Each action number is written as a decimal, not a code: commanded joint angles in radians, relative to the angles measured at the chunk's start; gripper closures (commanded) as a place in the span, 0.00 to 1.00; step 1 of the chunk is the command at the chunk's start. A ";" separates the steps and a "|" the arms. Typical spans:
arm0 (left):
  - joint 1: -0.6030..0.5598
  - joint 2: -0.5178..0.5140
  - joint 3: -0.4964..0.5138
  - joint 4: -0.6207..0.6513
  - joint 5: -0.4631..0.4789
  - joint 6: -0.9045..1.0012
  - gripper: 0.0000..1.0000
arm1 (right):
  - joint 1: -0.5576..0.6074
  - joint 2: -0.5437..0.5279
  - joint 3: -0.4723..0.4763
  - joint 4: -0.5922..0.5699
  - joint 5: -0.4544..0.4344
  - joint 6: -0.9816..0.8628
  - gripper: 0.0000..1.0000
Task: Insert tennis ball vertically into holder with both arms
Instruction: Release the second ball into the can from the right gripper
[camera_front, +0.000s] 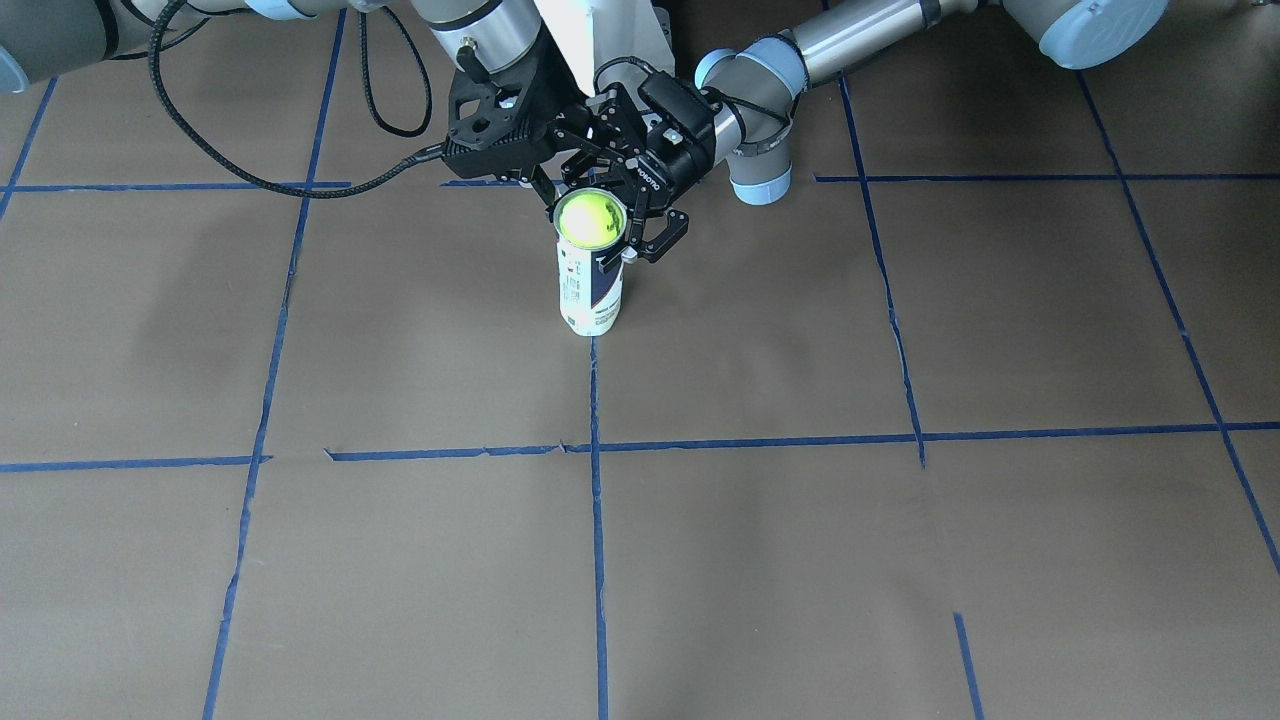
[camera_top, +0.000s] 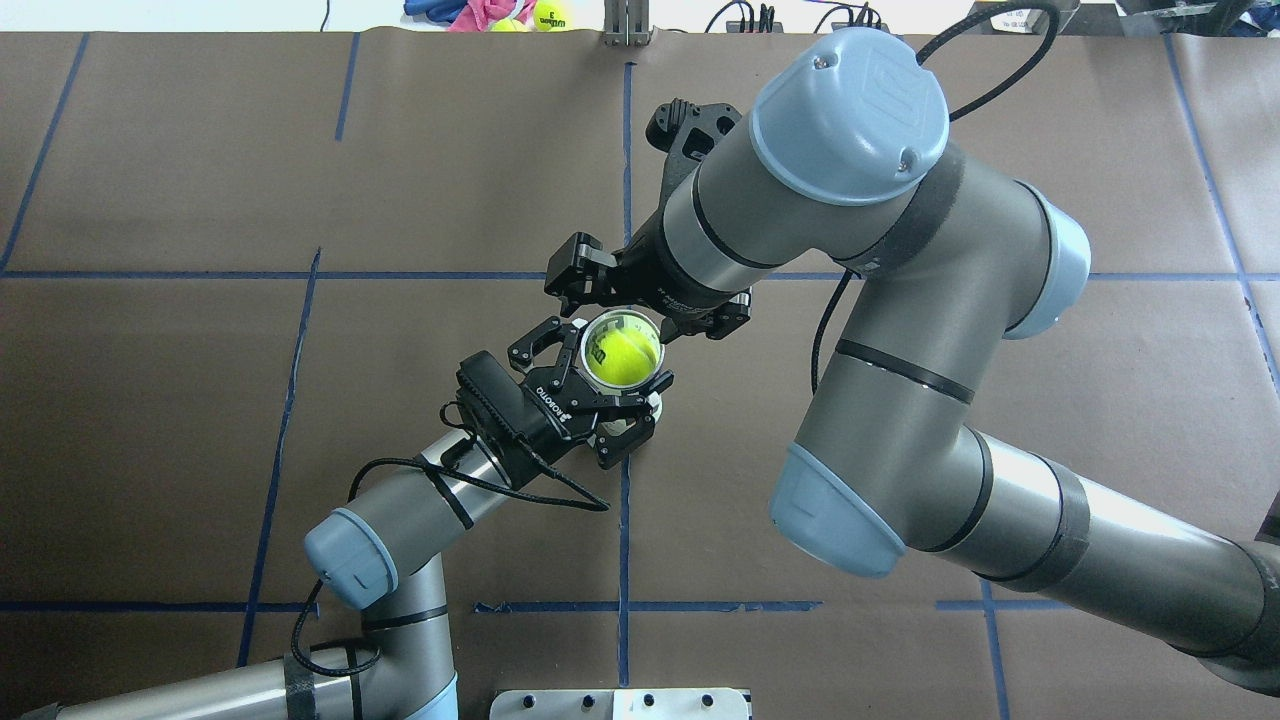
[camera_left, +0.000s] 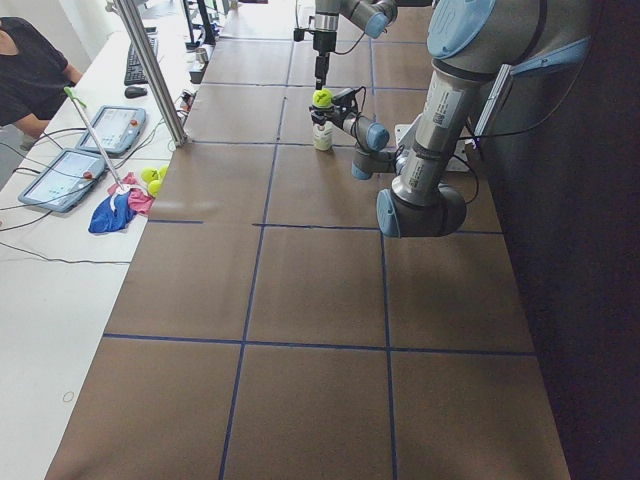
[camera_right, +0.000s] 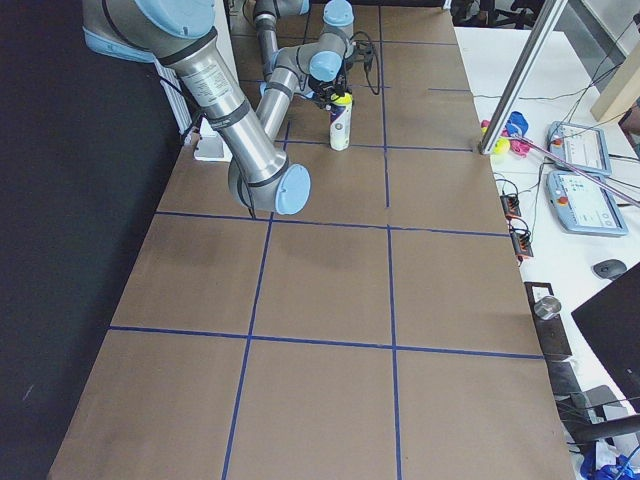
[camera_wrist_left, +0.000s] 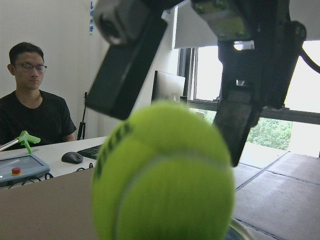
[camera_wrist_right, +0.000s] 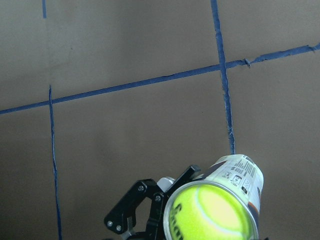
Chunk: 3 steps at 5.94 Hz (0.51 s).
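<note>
Left gripper (camera_top: 621, 361) around white cylindrical holder (camera_front: 590, 296)

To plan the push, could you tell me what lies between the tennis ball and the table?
The upright tennis-ball can; the tennis ball sits in its mouth, in the front-facing view.

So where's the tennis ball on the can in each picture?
Exterior front-facing: tennis ball upper centre, in the mouth of the holder.
Overhead exterior: tennis ball at the centre.
Exterior left: tennis ball small, top centre.
Exterior right: tennis ball small, top centre.
Left wrist: tennis ball close up, lower middle.
Right wrist: tennis ball at bottom edge, right of centre.
Shared landmark: the white-labelled holder under it.
</note>
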<state>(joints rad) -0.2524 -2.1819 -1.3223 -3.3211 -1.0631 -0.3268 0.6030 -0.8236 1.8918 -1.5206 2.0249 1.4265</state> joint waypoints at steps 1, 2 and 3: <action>-0.001 0.001 0.000 0.000 0.000 0.000 0.10 | 0.000 -0.003 0.012 0.002 -0.002 -0.011 0.00; -0.001 -0.001 -0.002 0.000 0.000 0.000 0.10 | 0.006 -0.006 0.024 0.002 -0.002 -0.011 0.00; -0.002 -0.001 -0.020 0.000 0.000 0.002 0.10 | 0.017 -0.011 0.024 0.002 -0.002 -0.012 0.00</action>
<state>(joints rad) -0.2537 -2.1825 -1.3293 -3.3211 -1.0631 -0.3263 0.6109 -0.8305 1.9124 -1.5187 2.0234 1.4158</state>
